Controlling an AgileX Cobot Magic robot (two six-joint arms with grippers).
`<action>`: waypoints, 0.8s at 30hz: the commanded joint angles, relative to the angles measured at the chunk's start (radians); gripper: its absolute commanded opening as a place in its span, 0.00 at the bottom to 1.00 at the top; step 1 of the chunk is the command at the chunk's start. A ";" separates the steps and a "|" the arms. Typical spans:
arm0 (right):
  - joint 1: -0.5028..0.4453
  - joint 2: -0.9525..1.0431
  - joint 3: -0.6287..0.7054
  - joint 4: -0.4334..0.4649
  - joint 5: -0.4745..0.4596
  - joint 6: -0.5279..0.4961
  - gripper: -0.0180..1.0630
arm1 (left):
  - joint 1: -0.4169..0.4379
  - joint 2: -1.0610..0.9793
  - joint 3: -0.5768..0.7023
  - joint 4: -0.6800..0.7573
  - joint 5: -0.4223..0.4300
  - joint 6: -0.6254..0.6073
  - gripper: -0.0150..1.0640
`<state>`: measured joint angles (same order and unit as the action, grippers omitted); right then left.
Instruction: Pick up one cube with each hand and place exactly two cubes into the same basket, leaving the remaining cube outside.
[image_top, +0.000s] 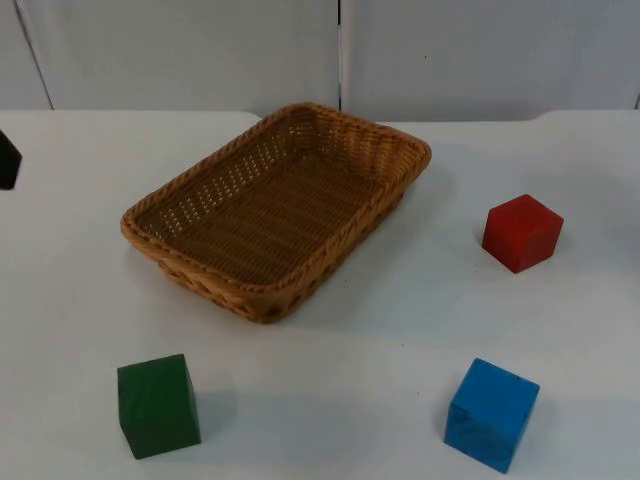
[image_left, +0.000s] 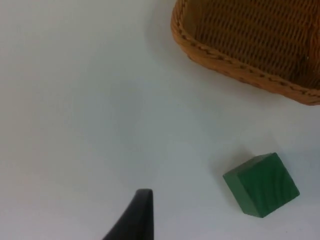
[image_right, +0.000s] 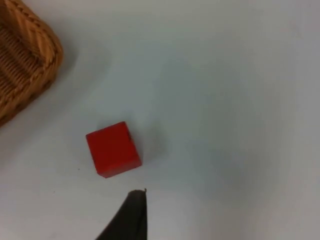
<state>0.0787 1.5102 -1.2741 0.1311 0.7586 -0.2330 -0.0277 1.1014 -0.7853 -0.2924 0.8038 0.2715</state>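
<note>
We log a rectangular woven wicker basket (image_top: 275, 210) sitting at an angle on the white table (image_top: 380, 340), in the middle and toward the far side, short of the grey partition wall (image_top: 200, 50). We see nothing inside it; its woven floor is bare.

Three wooden cubes rest on the table, all outside the basket and well apart from one another. The green cube (image_top: 158, 405) stands at the near left, nearer to us than the basket's left corner. The blue cube (image_top: 491, 413) stands at the near right. The red cube (image_top: 521, 232) stands farther back on the right, beside the basket's right side but not touching it.

The left gripper (image_top: 8, 160) sits at the far left edge of the top view, above the table and well apart from the basket and the green cube. In the left wrist view we note one black fingertip (image_left: 137, 212) over bare table, with the green cube (image_left: 261, 185) off to one side and the basket's rim (image_left: 225, 62) beyond. We cannot tell the left gripper's opening.

In the right wrist view we note one black fingertip (image_right: 131, 215) high above the table, well away from the red cube (image_right: 112, 148), with a basket corner (image_right: 25, 65) farther off. We cannot tell the right gripper's opening either.
</note>
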 joint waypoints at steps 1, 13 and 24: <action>0.027 0.035 -0.033 0.011 -0.008 -0.027 0.99 | 0.005 0.030 -0.007 -0.030 -0.026 0.029 0.99; 0.176 0.328 -0.267 0.002 0.031 -0.051 0.99 | -0.082 0.171 -0.007 -0.053 -0.044 0.098 0.99; 0.202 0.478 -0.311 0.006 0.043 -0.100 0.99 | -0.228 0.312 -0.007 -0.024 -0.117 0.098 0.99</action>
<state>0.2759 1.9869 -1.5762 0.1388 0.7940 -0.3185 -0.2456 1.4071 -0.7866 -0.3223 0.7029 0.3669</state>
